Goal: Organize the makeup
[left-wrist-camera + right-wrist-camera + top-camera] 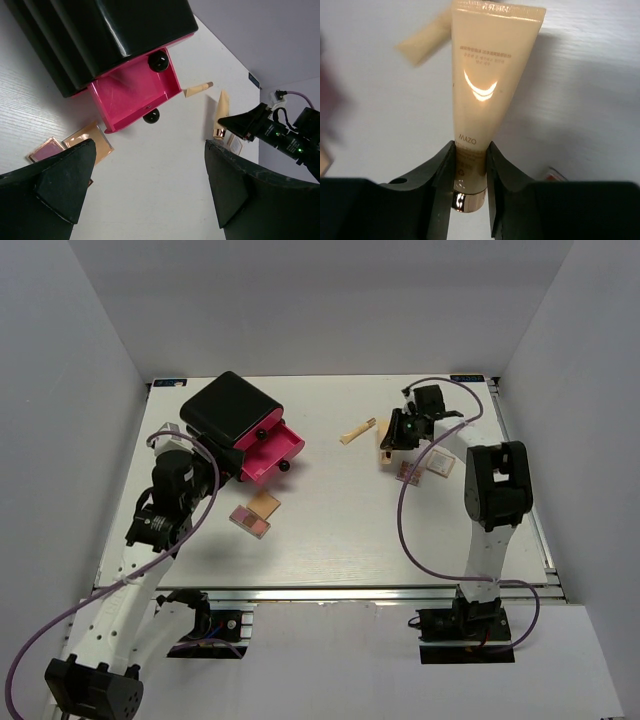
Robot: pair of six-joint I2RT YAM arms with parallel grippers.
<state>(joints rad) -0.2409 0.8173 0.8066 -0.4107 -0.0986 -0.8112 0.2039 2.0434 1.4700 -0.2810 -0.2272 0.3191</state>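
White walls close round a pale white tabletop (340, 530). At the left of the top view the left gripper (150, 145) hangs with its fingers spread wide and nothing between them. It is aimed at the glossy black organiser box (225, 410) and its open pink plastic drawer (270, 452), in which nothing shows.

Just below the drawer lie a flat tan compact (266, 504) and an oblong pink eyeshadow palette (248, 521), touching each other. Right of centre a slim beige tube (357, 431) lies flat by itself, slanting up to the right.

Just beside it the right gripper (393, 435) is clamped on a gold-capped beige squeeze tube (487, 85), pinching it just above the cap. The tube's long axis runs straight out past the fingertips, crimped end farthest from the wrist, and it appears lifted off the table. A small brownish square palette (408, 472) and a paler square palette (438, 464) rest just below and right of that gripper.

The drawer lies well apart to the left of the held tube, at about the same height in the frame. The carry is therefore likely a leftward sweep, and the tube probably needs turning to lie along the drawer. The left arm is nearer the compact and pink palette.
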